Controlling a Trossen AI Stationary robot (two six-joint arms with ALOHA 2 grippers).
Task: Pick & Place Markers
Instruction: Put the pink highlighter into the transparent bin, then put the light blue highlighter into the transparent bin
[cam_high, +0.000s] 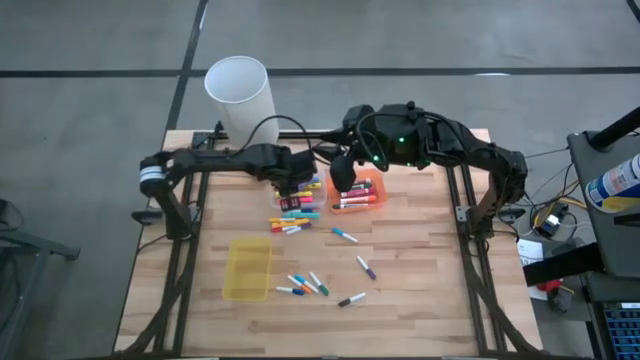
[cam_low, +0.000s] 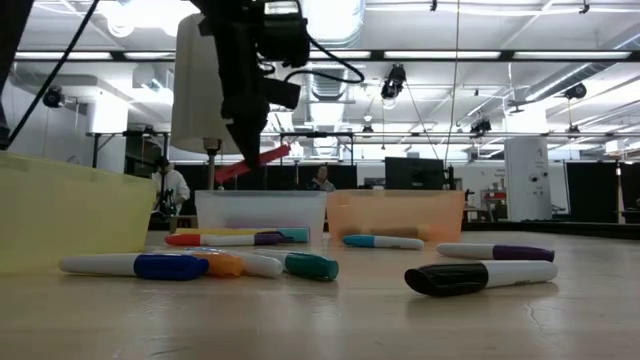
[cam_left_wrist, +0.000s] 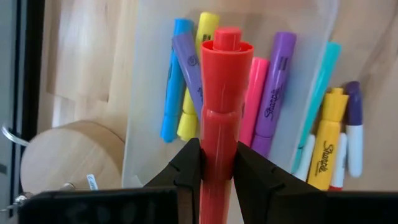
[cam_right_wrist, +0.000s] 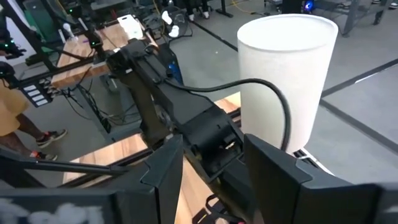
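My left gripper (cam_high: 293, 187) hangs over the clear tray (cam_left_wrist: 140, 93), shut on a red marker (cam_left_wrist: 225, 81). Blue, yellow, pink and purple markers (cam_left_wrist: 273, 81) lie in that tray, and more (cam_left_wrist: 329, 143) lie on the wood beside it. The orange tray (cam_high: 366, 186) to its right holds a few markers. Loose markers (cam_high: 345, 236) lie scattered on the table toward the near edge. My right gripper (cam_right_wrist: 214, 165) is raised above the orange tray, open, with nothing between its fingers; it faces the left arm. My left gripper pinches the red marker's barrel (cam_left_wrist: 217, 146) between its two fingers (cam_left_wrist: 189, 168), back from the stubbed end. The fingers come steeply from above, and the marker lies across them and sticks out to both sides. It is tilted and lifted clear above the clear tray (cam_low: 260, 205).
A yellow tray (cam_high: 248, 268) sits at the near left, with several loose markers (cam_high: 305, 285) right of it. A tall white cylinder (cam_high: 240, 92) stands at the table's far edge behind the left arm. Bare wood lies along the right side and near edge.
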